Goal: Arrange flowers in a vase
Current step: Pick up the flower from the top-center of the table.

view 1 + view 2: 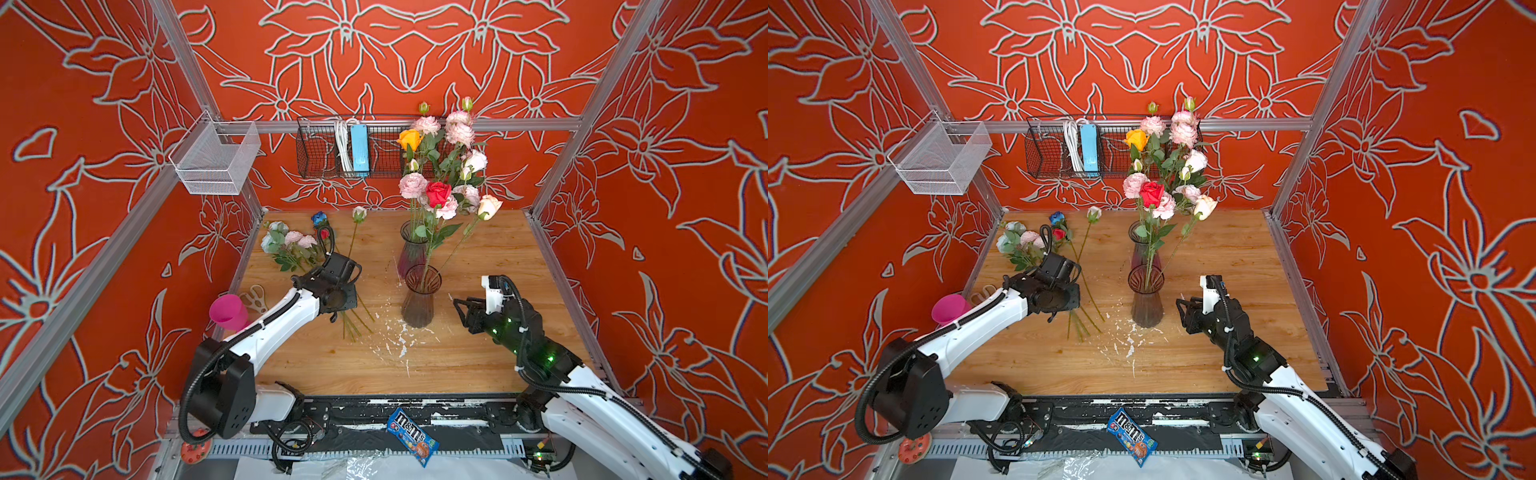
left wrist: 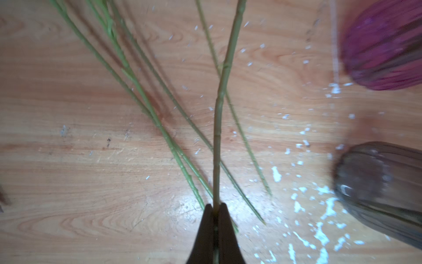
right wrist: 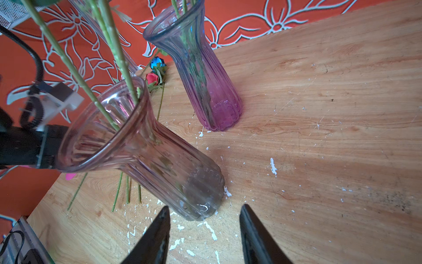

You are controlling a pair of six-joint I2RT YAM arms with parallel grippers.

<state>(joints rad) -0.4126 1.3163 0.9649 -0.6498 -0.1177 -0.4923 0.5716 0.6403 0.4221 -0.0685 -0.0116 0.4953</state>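
White arms [image 1: 276, 318], black joints [image 1: 226, 395], ribbed black cables [image 1: 183, 405].

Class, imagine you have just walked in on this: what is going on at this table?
A two-armed robot is arranging artificial flowers. Its left gripper is shut on one long green stem among the loose flowers lying on the wooden table. The right gripper is open and empty, close to the base of the nearer smoky ribbed glass vase, which holds a few stems. The farther purple ribbed glass vase also holds flowers.
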